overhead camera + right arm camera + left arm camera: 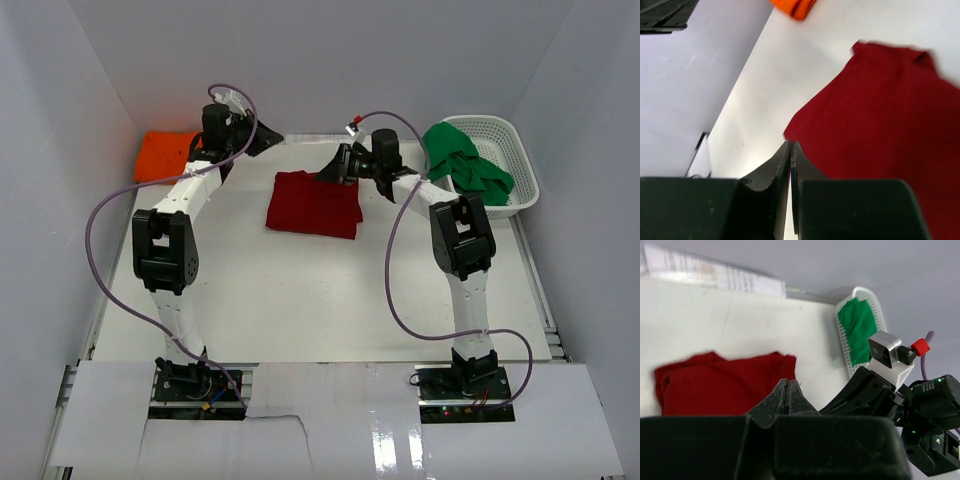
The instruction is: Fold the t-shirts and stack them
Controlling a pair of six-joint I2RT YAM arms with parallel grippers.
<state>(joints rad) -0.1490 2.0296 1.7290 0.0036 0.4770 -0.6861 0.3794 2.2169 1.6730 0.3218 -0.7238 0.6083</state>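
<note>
Both arms rise from the near edge of the bench [300, 310] and reach away toward its far half. Past the middle of the bench lies the dark red t-shirt [315, 205], folded into a rough rectangle with an uneven, slightly rumpled outline.

The right end effector [328, 176] sits at that shirt's far right corner. Its own camera shows the fingers [785, 160] pressed together with nothing between them, the tips right at the cloth's edge. Whether they touch it I cannot tell.

The left end effector [268, 140] hangs farther back and to the left, apart from the red shirt. Its fingers [781, 395] are also pressed together and empty.

In the far left corner rests the bright orange t-shirt [165, 155], a compact folded bundle against the wall. The right wrist view catches only a sliver of it, and the left wrist view none. At the far right stands the white lattice basket [520, 150], with the green t-shirt [465, 160] crumpled inside and spilling over its left rim. The left wrist view shows this pair; the right wrist view does not.
</note>
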